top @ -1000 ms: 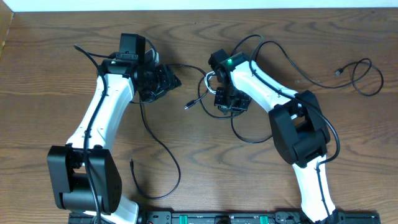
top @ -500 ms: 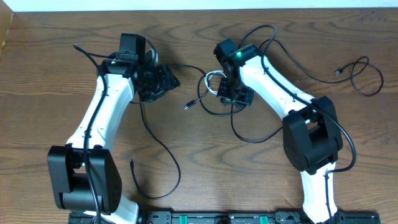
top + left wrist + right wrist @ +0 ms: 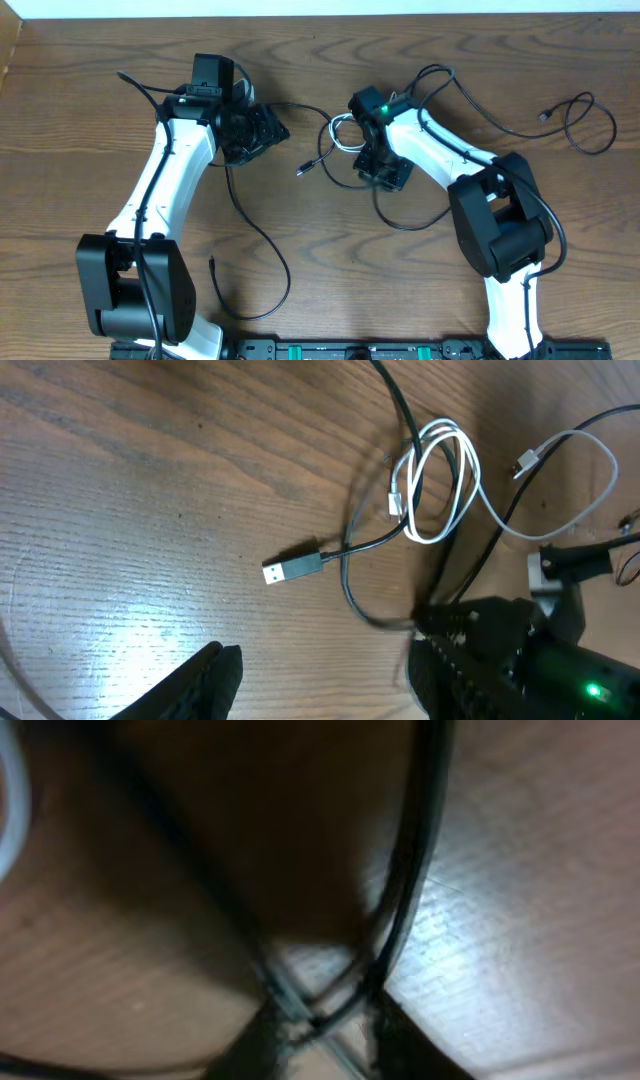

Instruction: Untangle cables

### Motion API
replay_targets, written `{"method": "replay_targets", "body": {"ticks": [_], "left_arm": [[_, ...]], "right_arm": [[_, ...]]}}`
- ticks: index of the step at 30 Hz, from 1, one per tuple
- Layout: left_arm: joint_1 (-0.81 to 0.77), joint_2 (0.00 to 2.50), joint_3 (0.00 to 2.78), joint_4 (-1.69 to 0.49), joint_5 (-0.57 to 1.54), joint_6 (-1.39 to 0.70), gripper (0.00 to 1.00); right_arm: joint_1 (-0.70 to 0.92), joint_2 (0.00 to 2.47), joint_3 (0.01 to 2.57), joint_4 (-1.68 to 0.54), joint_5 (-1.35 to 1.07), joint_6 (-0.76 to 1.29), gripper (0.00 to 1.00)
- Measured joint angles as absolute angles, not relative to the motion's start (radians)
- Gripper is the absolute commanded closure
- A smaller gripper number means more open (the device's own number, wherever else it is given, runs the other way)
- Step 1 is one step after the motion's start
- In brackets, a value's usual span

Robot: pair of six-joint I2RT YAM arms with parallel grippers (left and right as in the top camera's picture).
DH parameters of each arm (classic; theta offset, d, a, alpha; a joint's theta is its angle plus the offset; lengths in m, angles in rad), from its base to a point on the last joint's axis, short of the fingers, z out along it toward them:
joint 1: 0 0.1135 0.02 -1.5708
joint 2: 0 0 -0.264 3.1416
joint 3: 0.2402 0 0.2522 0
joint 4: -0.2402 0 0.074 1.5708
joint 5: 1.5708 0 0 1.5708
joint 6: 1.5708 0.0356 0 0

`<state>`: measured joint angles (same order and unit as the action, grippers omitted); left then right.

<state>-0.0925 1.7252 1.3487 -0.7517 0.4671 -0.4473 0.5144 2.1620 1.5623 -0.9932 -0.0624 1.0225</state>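
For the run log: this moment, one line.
left fingers: open, empty | right fingers: black cable between, grip unclear | white cable: looped

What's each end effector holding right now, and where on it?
Left end effector: open, empty. Right end effector: black cable strands cross between its fingertips, mid-length; a firm grip cannot be told.

White cable (image 3: 471, 478) looped, black cable (image 3: 365, 543) crossing it (USB plug (image 3: 292, 568) free)
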Motion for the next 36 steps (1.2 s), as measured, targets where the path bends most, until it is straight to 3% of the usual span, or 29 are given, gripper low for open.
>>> {"method": "replay_targets", "body": {"ticks": [8, 15, 26, 36], "left_arm": [[-0.093, 1.725, 1.349, -0.754, 0.465, -0.447, 0.4], [-0.093, 1.725, 1.349, -0.754, 0.465, -0.447, 0.4], [-0.093, 1.725, 1.349, -0.738, 0.465, -0.448, 0.39], [-0.131, 1.726, 1.349, -0.667, 0.465, -0.448, 0.27]], "right_arm": [[0.508, 2.159, 1.561, -0.991, -0.038, 0.962, 0.99], [0.457, 2.154, 1.604, -1.052, -0.072, 0.747, 0.99], [0.422, 1.851, 1.655, -1.039, -0.127, 0.468, 0.99], [0.352, 1.767, 1.656, -1.029, -0.136, 0.436, 0.99]]}}
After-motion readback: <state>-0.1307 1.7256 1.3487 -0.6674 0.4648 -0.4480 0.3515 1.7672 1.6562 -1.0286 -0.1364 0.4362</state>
